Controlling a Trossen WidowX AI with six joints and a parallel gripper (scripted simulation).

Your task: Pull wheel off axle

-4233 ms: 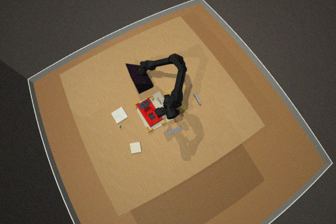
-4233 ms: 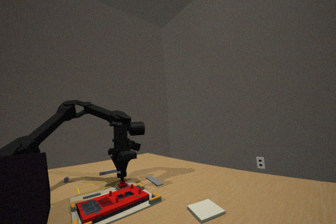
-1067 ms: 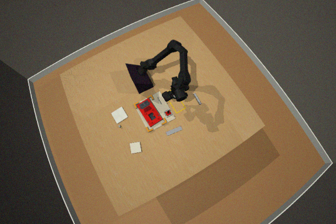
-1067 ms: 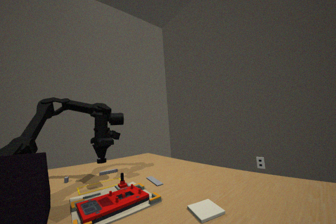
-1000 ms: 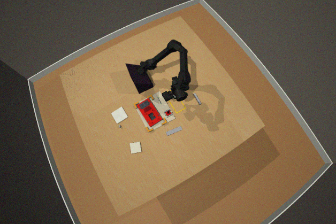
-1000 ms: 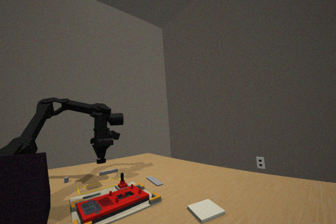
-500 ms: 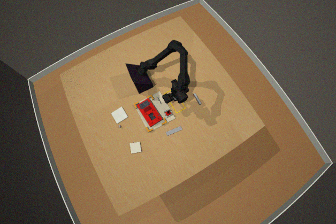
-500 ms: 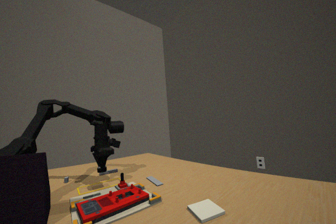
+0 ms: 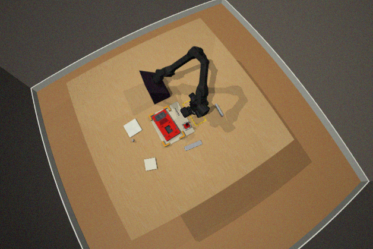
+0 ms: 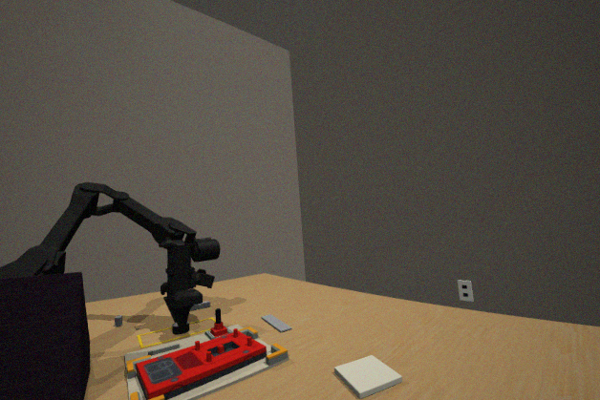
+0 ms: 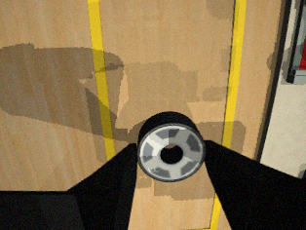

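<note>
My gripper (image 10: pixel 180 322) (image 11: pixel 170 148) is shut on the wheel (image 10: pixel 180 328) (image 11: pixel 172 170), a black tyre with a silver-grey hub and a round hole. In the wrist view the wheel's face is turned to the camera and a fingertip is at each side. The wheel is off the axle and low over the marked area, a yellow outline (image 9: pixel 201 122) (image 10: pixel 139 341) (image 11: pixel 97 44); I cannot tell the exact gap below it. The arm hides the wheel in the top view. The bare black axle (image 9: pixel 186 125) (image 10: pixel 218 316) stands upright on its red base.
The light board with the red unit (image 9: pixel 173 134) (image 10: pixel 188 361) and its short pegs lies beside the marked area. Grey bars (image 9: pixel 193 145) (image 9: pixel 219 110) (image 10: pixel 276 323) lie nearby. White tiles (image 9: pixel 132 127) (image 9: pixel 150 164) lie farther off. A dark block (image 9: pixel 155 89) (image 10: pixel 43 337) is at the arm's base.
</note>
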